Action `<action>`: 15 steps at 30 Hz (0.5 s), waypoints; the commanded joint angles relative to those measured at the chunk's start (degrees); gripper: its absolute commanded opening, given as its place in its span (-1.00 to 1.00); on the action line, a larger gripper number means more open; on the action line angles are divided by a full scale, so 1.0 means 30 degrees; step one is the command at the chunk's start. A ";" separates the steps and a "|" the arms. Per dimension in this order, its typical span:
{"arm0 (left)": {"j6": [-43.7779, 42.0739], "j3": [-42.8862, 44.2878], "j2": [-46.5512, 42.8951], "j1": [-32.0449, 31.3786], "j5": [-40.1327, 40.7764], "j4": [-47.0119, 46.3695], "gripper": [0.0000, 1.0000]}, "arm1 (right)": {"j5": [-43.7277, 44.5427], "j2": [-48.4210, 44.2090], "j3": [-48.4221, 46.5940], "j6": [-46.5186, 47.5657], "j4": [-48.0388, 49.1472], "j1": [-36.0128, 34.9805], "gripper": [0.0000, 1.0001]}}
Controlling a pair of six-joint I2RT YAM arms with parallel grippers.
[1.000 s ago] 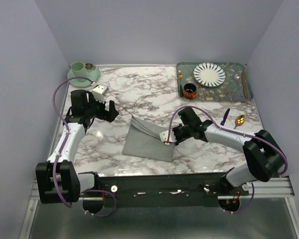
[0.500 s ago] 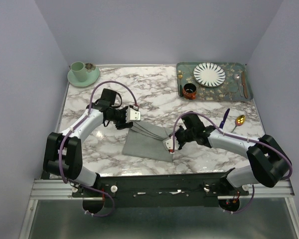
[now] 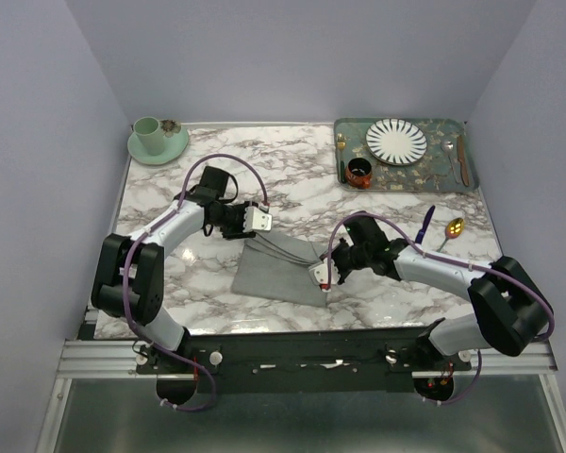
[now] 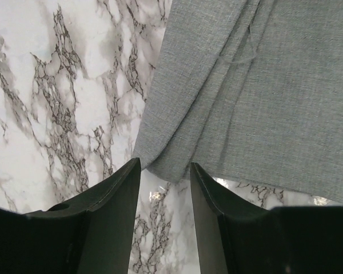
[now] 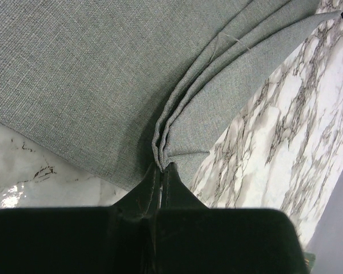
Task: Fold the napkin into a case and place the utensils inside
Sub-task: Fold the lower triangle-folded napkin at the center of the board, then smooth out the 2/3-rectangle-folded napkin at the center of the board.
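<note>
The grey napkin (image 3: pixel 278 269) lies folded in layers on the marble table (image 3: pixel 292 189). My right gripper (image 3: pixel 319 279) is shut on the bunched layered edge at its right corner, seen as the napkin (image 5: pixel 103 74) in the right wrist view, the right gripper (image 5: pixel 162 166) pinching the folds. My left gripper (image 3: pixel 252 229) is at the napkin's far-left corner. Its jaws are open, and the tip of that corner of the napkin (image 4: pixel 263 108) sits just at the left gripper (image 4: pixel 164 168). The utensils, one blue-handled (image 3: pixel 426 222) and a gold spoon (image 3: pixel 454 227), lie right of the napkin.
A green tray (image 3: pixel 424 176) at the back right carries a striped plate (image 3: pixel 396 142), a small orange cup (image 3: pixel 359 171), a gold fork (image 3: pixel 341 143) and more cutlery (image 3: pixel 457 156). A green cup on a saucer (image 3: pixel 156 140) stands at the back left.
My left arm swung in from the table's left side to the napkin's far-left corner, and its jaws narrowed. The right gripper kept its hold and turned slightly in place.
</note>
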State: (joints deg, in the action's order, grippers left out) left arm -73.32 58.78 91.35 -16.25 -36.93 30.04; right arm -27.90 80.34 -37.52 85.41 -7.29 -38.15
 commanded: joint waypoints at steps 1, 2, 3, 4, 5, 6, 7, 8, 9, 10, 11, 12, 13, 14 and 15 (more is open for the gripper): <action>-0.0784 0.0649 0.0983 -0.0033 0.0502 -0.0668 0.01 | -0.0075 -0.0206 0.0084 0.0183 0.0262 -0.0115 -0.99; -0.0843 0.0678 0.1159 -0.0032 0.0589 -0.0668 0.00 | -0.0075 -0.0206 0.0113 0.0213 0.0262 -0.0115 -0.99; -0.0931 0.0795 0.1306 -0.0061 0.0677 -0.0668 0.00 | -0.0046 -0.0235 0.0142 0.0184 0.0262 -0.0144 -0.99; -0.1018 0.0825 0.1597 -0.0033 0.0881 -0.0726 -0.03 | -0.0046 -0.0264 0.0201 0.0126 0.0262 -0.0115 -0.99; -0.1077 0.0883 0.1716 -0.0061 0.0970 -0.0698 -0.07 | -0.0046 -0.0265 0.0201 0.0096 0.0233 -0.0144 -0.99; -0.1165 0.0942 0.1834 -0.0033 0.1029 -0.0698 -0.09 | 0.0012 -0.0294 0.0230 0.0125 0.0232 -0.0115 -0.99; -0.1340 0.0971 0.2009 -0.0032 0.1117 -0.0727 -0.13 | -0.0016 -0.0323 0.0259 0.0096 0.0232 -0.0115 -0.99; -0.1458 0.0972 0.2040 -0.0061 0.1205 -0.0727 -0.15 | 0.0013 -0.0323 0.0289 0.0096 0.0232 -0.0115 -0.99; -0.1517 0.0972 0.2098 -0.0033 0.1206 -0.0727 -0.18 | 0.0013 -0.0352 0.0289 0.0067 0.0203 -0.0115 -0.99; -0.1633 0.0972 0.2069 -0.0032 0.1206 -0.0669 -0.27 | -0.0016 -0.0411 0.0289 0.0008 0.0203 -0.0115 -0.99; -0.1664 0.1001 0.2011 -0.0061 0.1090 -0.0581 -0.32 | 0.0013 -0.0440 0.0231 -0.0195 0.0174 -0.0115 -0.99; -0.1693 0.1001 0.1837 -0.0033 0.1001 -0.0494 -0.39 | -0.0016 -0.0470 0.0172 -0.0284 0.0116 -0.0115 -0.99; -0.1664 0.1001 0.1719 -0.0032 0.0914 -0.0261 -0.56 | -0.0045 -0.0557 0.0114 -0.0372 0.0028 -0.0115 -0.99; -0.1722 0.0943 0.1573 -0.0061 0.0623 -0.0084 -0.63 | -0.0075 -0.0674 -0.0003 -0.0460 -0.0031 -0.0144 -0.99; -0.1722 0.0913 0.1223 -0.0033 0.0533 0.0092 -0.68 | -0.0162 -0.0762 -0.0033 -0.0548 -0.0205 -0.0115 -0.99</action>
State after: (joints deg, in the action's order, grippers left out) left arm -76.97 60.47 97.27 -16.25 -34.15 28.49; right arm -27.88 80.20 -37.47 85.12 -7.31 -38.17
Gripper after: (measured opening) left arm 0.230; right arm 0.016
